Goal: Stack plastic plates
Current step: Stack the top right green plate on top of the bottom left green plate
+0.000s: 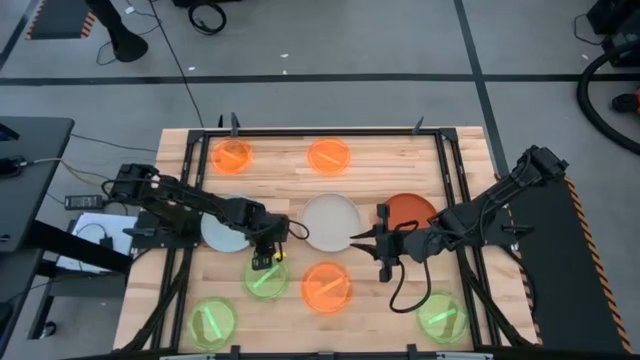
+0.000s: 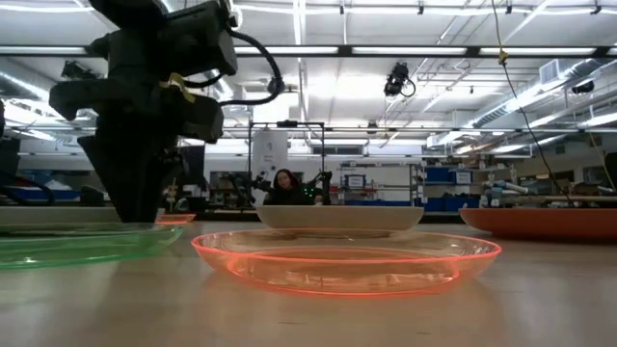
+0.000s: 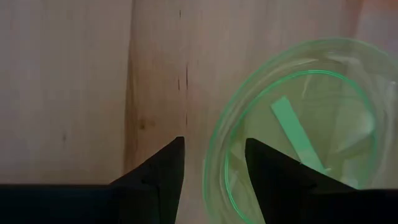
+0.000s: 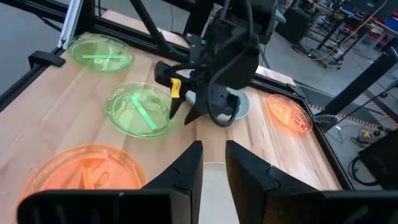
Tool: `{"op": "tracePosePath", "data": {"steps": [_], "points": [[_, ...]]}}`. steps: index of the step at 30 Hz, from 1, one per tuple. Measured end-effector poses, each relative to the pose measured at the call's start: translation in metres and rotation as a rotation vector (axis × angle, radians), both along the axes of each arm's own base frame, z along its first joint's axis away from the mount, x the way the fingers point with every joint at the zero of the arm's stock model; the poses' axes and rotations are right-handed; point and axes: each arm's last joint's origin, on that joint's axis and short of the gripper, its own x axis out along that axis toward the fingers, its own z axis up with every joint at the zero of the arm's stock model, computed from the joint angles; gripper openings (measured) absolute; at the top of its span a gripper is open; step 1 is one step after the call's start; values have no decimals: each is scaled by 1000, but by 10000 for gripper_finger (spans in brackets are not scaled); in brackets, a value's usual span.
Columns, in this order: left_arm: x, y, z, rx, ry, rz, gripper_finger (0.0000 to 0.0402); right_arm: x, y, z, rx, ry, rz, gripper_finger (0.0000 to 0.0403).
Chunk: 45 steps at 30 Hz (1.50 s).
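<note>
Workshop floor, grey, surrounds a wooden tabletop (image 1: 370, 170) framed in black rails. Nine plates lie spread on it, none stacked yet.

Centre: off-white plate (image 1: 330, 221); pale blue plate (image 1: 222, 234) at its 9 o'clock, rust plate (image 1: 412, 210) at 3 o'clock. Two orange plates (image 1: 233, 156) (image 1: 329, 155) toward 12; a third orange plate (image 1: 326, 285) at 6. Green plates at 7 to 8 o'clock (image 1: 266, 277) (image 1: 213, 322) and at 5 (image 1: 442, 316).

Left claw (image 1: 266, 258) down at the upper rim of the nearer green plate, fingers parted, holding nothing. Right claw (image 1: 362, 240) raised at the off-white plate's 4 o'clock edge, fingers apart, empty.

Risk, as judged: thin slick rim may slip or skid when pinched; the two claws work close together and could collide.

Left wrist view alone shows the green rim (image 3: 214, 162) running between the fingers (image 3: 163, 171). Low view shows how shallow the plates are, and a person beyond the tabletop.
</note>
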Motion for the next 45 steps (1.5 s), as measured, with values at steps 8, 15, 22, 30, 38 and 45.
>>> {"op": "tracePosePath", "data": {"steps": [8, 15, 22, 30, 38, 45], "points": [[2, -7, -12, 20, 38, -32, 172, 0, 0, 0, -1, 1, 0, 79], [-1, -19, -10, 83, 12, -110, 149, 0, 0, 0, -4, 2, 2, 79], [-1, -21, -11, 102, 7, -118, 75, 0, 0, 0, -5, 2, 2, 79], [1, -24, -8, 58, 2, -168, 7, 0, 0, 0, -5, 3, 2, 79], [14, -37, 22, 56, 12, -213, 7, -1, -1, -2, -31, 28, 7, 79], [2, -75, 58, -41, 159, -249, 7, -2, -4, -7, -5, 70, -24, 79]]}}
